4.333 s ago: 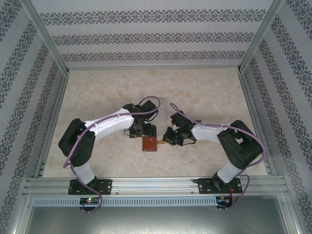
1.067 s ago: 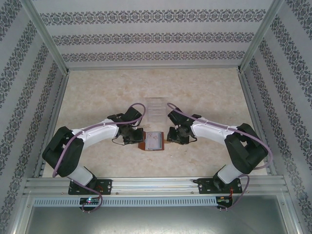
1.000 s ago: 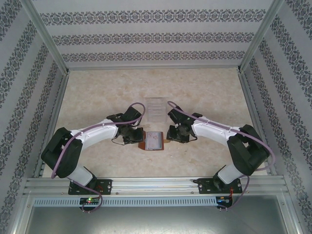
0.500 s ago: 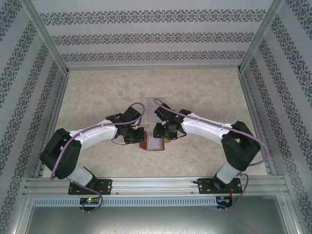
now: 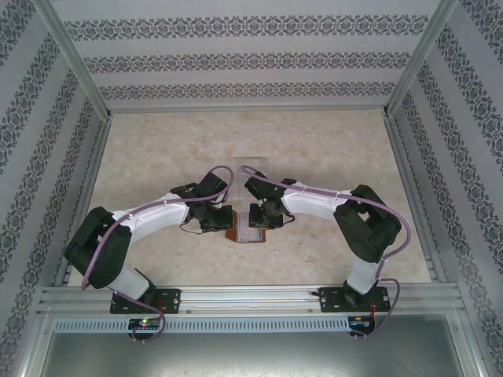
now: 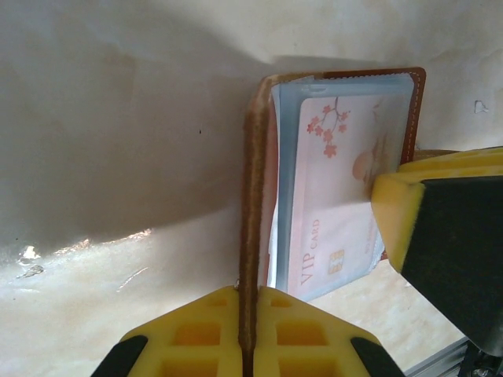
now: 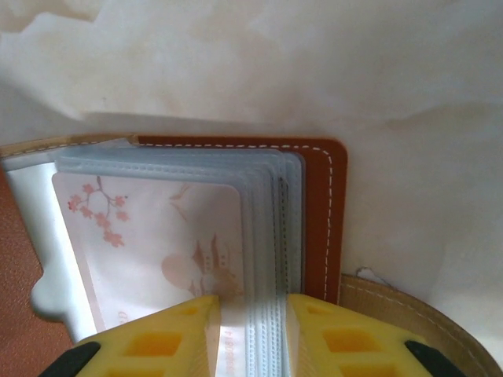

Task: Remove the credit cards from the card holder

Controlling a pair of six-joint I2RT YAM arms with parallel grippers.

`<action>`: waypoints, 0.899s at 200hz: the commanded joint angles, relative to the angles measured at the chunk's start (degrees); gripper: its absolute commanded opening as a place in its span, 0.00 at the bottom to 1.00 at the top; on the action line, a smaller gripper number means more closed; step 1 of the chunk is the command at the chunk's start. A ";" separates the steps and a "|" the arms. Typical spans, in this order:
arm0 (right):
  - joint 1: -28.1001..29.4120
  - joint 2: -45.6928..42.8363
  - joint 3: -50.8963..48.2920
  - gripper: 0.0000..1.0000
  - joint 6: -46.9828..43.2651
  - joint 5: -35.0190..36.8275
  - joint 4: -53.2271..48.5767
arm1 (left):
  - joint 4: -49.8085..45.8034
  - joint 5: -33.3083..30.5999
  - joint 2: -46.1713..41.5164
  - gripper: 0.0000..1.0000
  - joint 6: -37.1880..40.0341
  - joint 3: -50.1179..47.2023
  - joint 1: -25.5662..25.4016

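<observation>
The brown leather card holder (image 5: pixel 250 233) lies open on the table between both arms. My left gripper (image 6: pixel 248 292) is shut on the raised edge of its leather cover (image 6: pixel 255 181). A pale credit card (image 6: pixel 338 181) with pink blossom print and "VIP CARD" sits in the top clear pocket. My right gripper (image 7: pixel 250 302) comes from the opposite side, its jaws closing on the stack of clear pocket sleeves (image 7: pixel 271 236) and the card's (image 7: pixel 157 243) edge. The right gripper's yellow finger (image 6: pixel 393 212) rests on the card in the left wrist view.
The holder's snap tab (image 7: pixel 409 306) lies flat on the marble-patterned table (image 5: pixel 157 149) beside the right finger. A clear acrylic rack (image 5: pixel 253 167) stands just behind the right forearm. Aluminium rails and patterned walls fence the table on all sides.
The right arm has swung left over the card holder, and its jaws have narrowed onto the pocket stack. The left gripper has closed on the cover.
</observation>
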 commanded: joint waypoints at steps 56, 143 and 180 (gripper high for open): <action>0.09 2.20 -1.40 0.27 0.08 1.92 0.18 | -10.58 -10.26 4.94 0.26 3.01 1.75 0.16; 0.05 1.50 -2.73 0.27 0.55 1.75 0.97 | -18.61 -16.41 11.57 0.48 5.12 4.92 -0.61; 0.01 1.10 -3.00 0.27 0.69 1.40 1.39 | -23.64 -20.86 12.73 0.48 6.08 7.85 -1.53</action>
